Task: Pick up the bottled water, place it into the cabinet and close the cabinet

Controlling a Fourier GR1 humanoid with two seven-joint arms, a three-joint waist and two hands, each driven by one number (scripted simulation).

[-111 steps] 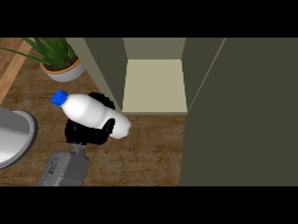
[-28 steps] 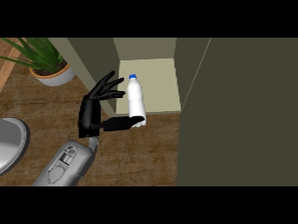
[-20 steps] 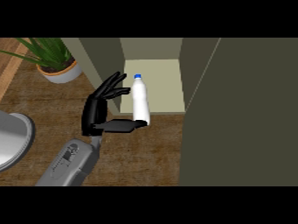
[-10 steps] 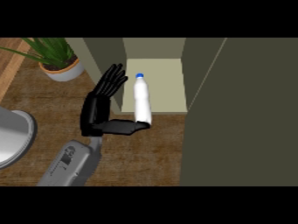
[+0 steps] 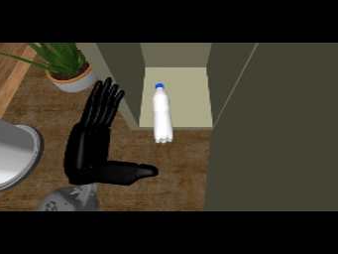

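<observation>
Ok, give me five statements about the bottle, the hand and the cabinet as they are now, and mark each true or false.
1. The left hand is open, fingers straight. True.
2. The hand's fingers are curled round the bottled water. False: the hand is apart from the bottle, to its left.
3. The bottle has a blue cap and stands at the front edge of the cabinet opening. True.
4. The cabinet is closed. False: its opening shows, and the cabinet door stands open at the right.
5. The potted plant is inside the cabinet. False: it stands on the counter, left of the cabinet.
</observation>
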